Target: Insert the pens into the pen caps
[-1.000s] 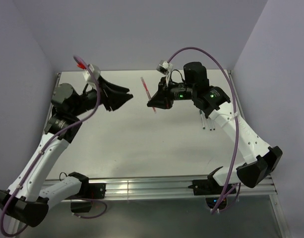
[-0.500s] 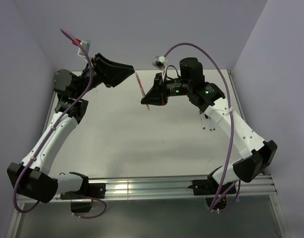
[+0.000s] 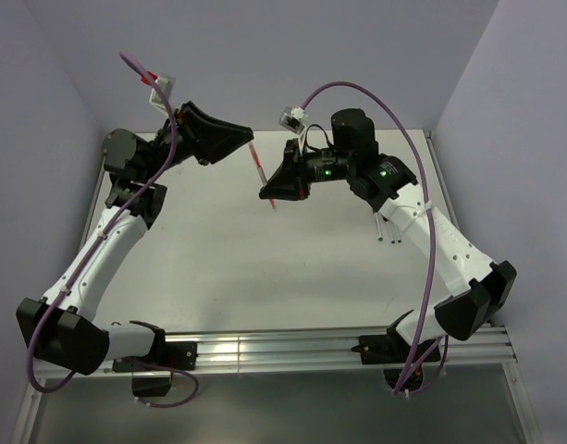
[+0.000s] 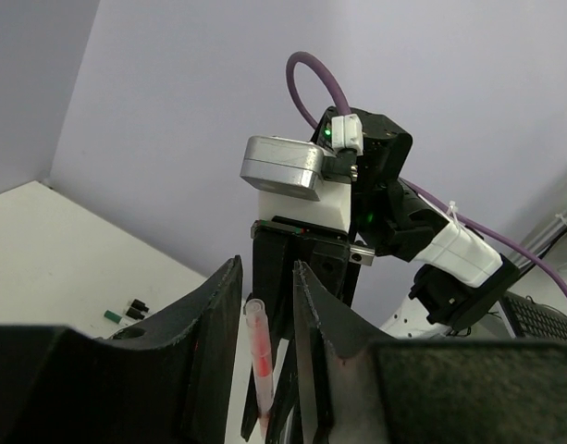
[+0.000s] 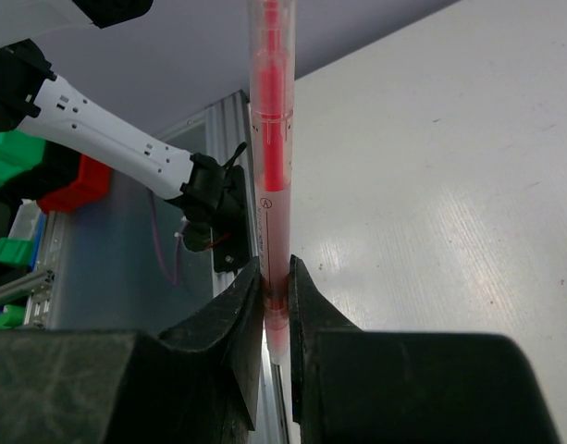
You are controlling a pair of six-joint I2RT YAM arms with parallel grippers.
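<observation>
Right gripper [image 3: 267, 191] is clamped tight near one end of the red pen [image 3: 260, 169], holding it up in the air over the desk [image 3: 265, 268]. Left gripper [image 4: 266, 270] sits open around the pen's other end, not gripping it.

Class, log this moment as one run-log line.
right gripper: shut on red pen | left gripper: open, straddling pen's top | pen caps: on table

No word, brand or number can be read in any view. The thin clear-barrelled red-pink pen [image 5: 269, 111] carries one small round printed mark partway down its barrel, seen from the right wrist, which is too blurred to make out.
</observation>
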